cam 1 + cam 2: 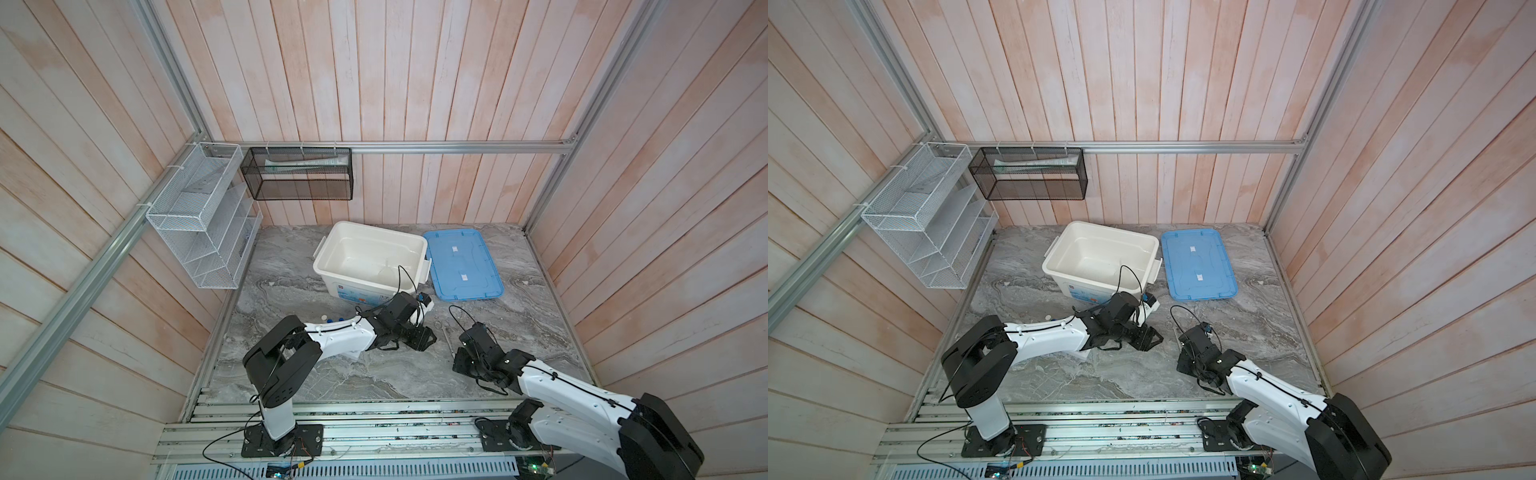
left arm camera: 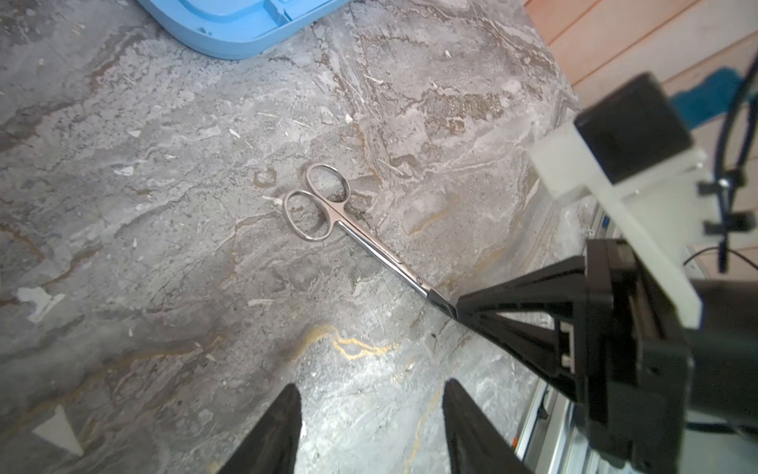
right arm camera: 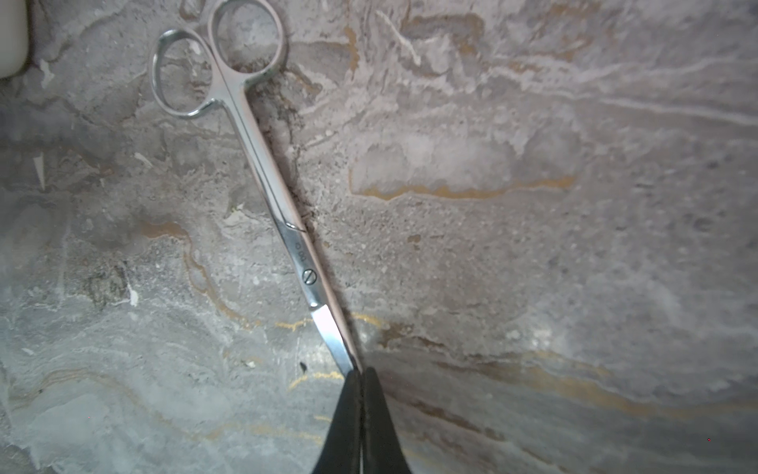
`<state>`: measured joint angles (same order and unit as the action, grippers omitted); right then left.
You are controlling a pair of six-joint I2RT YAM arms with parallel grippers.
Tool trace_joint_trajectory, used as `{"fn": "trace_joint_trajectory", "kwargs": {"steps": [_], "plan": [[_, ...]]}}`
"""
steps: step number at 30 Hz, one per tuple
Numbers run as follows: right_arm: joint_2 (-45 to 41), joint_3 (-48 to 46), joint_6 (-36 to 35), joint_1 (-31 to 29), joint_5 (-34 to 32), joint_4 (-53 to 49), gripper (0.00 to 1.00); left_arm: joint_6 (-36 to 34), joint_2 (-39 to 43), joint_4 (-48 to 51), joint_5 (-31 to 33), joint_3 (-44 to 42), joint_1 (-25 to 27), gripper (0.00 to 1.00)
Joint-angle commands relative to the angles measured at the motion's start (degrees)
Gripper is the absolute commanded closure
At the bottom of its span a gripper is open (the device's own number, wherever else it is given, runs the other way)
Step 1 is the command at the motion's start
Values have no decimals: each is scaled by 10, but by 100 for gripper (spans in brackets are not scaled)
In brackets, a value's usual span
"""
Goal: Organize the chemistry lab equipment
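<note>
**Front of the white bin: scissors pinched at the blade tips**

Just off the front right corner of the white bin (image 1: 353, 291), the left gripper (image 2: 371, 385) hangs with its jaws about half apart. It holds nothing and points at bare marble tabletop (image 3: 533, 246) short of the surgical scissors (image 3: 262, 164). These lie flat with their long axis running away from the bin, finger rings toward it and blades away. Beyond the blades, the right gripper (image 3: 360, 375) is clamped tight on the tips, so it is the nearer arm and, I judge, the one to lift. Open marble surrounds the scissors, and the blue lid (image 1: 478, 270) beside the bin lies well apart from the rings. A tip-only pinch may let the scissors swing.
</note>
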<state>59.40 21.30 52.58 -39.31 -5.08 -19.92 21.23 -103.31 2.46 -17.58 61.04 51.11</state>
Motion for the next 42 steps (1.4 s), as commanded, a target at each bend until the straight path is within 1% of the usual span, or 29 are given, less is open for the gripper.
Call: {"fn": "trace_joint_trajectory", "kwargs": {"steps": [1,5,15,17,22,32,42], "plan": [[6,-25,12,-9,0,-38,94,63,-17,-32,19,19,-2,43],[-1,-29,15,-13,1,-36,94,109,-36,-56,33,28,-6,43],[-5,-32,16,-14,-3,-32,94,163,-76,-75,57,50,-8,41],[-5,-32,15,-14,-4,-30,94,168,-80,-83,62,47,-9,41],[-6,-36,16,-15,1,-25,94,173,-93,-95,53,54,-11,41],[-12,-41,14,-16,3,-15,94,179,-117,-66,49,83,-11,41],[-19,-37,7,-16,-2,-13,94,182,-153,-18,46,132,-11,43]]}}
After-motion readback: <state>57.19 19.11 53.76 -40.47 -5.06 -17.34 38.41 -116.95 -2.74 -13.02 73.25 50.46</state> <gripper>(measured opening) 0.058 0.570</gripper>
